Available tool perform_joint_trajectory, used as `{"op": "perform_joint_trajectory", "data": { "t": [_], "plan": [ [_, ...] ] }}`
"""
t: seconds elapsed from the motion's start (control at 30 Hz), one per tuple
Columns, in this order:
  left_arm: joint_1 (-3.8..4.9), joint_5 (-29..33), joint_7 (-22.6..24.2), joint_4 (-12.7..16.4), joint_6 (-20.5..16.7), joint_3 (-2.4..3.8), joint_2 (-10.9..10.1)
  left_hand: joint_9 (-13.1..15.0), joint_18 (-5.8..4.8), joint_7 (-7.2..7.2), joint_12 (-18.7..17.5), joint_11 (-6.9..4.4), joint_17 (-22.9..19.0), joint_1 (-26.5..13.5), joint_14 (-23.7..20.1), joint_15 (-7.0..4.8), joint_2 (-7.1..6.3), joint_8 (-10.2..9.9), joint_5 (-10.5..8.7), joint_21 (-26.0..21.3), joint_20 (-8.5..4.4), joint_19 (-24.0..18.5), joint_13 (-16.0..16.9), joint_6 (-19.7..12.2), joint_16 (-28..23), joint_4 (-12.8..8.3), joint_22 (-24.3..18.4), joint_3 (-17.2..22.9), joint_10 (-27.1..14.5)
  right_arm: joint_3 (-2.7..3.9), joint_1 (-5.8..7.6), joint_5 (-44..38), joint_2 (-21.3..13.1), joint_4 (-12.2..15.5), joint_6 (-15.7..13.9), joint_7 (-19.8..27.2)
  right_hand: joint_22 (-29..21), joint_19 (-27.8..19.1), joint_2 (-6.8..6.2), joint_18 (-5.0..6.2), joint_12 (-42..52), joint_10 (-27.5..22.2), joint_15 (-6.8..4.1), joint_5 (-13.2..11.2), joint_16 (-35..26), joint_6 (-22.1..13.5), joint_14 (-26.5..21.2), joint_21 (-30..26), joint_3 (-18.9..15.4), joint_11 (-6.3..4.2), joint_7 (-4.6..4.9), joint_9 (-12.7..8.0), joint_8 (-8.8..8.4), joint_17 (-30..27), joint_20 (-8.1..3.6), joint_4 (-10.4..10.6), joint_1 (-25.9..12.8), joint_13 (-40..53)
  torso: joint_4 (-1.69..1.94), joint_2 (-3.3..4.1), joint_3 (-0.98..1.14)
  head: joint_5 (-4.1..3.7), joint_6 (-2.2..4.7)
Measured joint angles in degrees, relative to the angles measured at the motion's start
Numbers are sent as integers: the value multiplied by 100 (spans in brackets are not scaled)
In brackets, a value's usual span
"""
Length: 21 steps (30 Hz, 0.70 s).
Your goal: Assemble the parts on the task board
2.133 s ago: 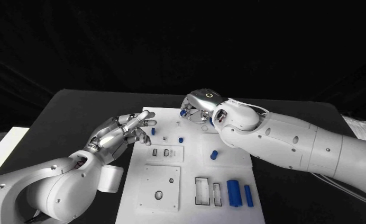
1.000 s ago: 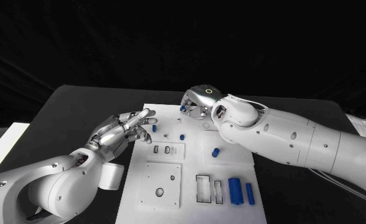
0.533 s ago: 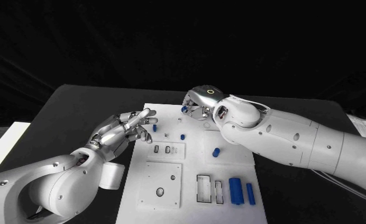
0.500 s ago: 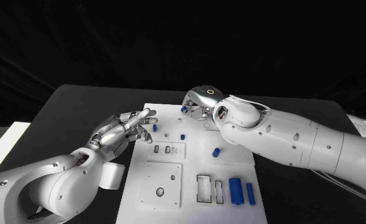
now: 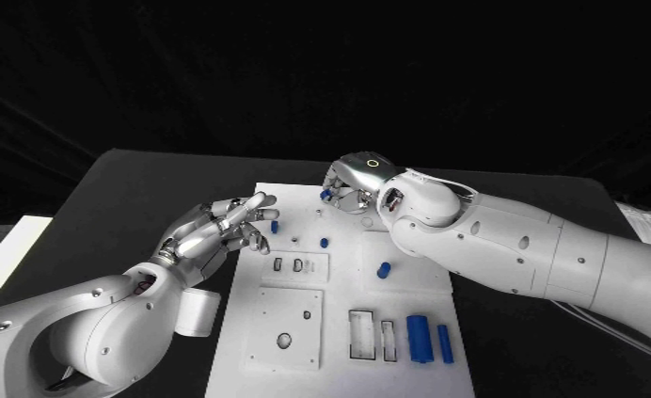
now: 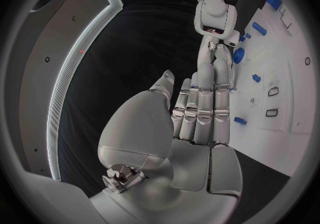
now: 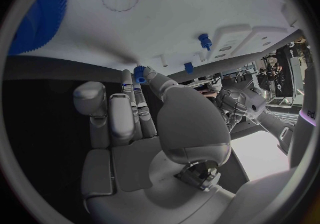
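The task is judged partly done: on the task board (image 5: 340, 299), 2 blue cylinders (image 5: 427, 340) lie near the close edge and several recesses (image 5: 359, 335) are seen unfilled. A small blue toothed part (image 7: 140, 72) is pinched in the right hand (image 5: 356, 193) over the board's far end, while the left hand (image 5: 217, 233) is held at the board's left edge, fingers extended and gripping nothing

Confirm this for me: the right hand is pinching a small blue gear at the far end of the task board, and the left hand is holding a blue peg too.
Partly wrong. The right hand does pinch the small blue gear at the far end of the task board, as the right wrist view shows. But the left hand holds nothing: in the left wrist view its fingers are extended and bare.
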Motion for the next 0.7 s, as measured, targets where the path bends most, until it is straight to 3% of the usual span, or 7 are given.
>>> {"op": "perform_joint_trajectory", "data": {
  "t": [0.27,0.47,0.7],
  "plan": [
    [0,0,-7,-2,1,1,4,0,1,0,0,0,0,0,0,0,0,0,0,0,0,0,0,0,0,0,0,0,0,-5,-6,0,23,-29,-2,-3,-33,-21,-144,0,0,-144,0,10,0,-151,0,0,8,58,91,-29,9,-6,21,114,10,0,2,4,-7,-13,-1],
    [0,0,-14,-2,1,1,3,-5,0,0,0,0,0,0,0,0,0,0,0,0,0,0,4,0,0,0,0,0,0,-7,-8,0,33,-50,-3,-16,-81,-61,-330,0,0,-274,43,22,0,-659,0,-11,-36,72,115,-184,-15,-30,61,217,34,0,9,7,-7,-14,-4],
    [0,0,-20,-2,2,1,3,-5,0,0,0,0,0,0,0,0,0,0,0,0,0,0,4,0,0,0,0,0,0,-7,-8,0,36,-54,-3,-26,-82,-61,-336,0,0,-278,43,22,0,-741,0,-23,-26,69,112,-211,-15,-30,61,239,40,0,12,9,-10,-16,-14]
  ]
}}
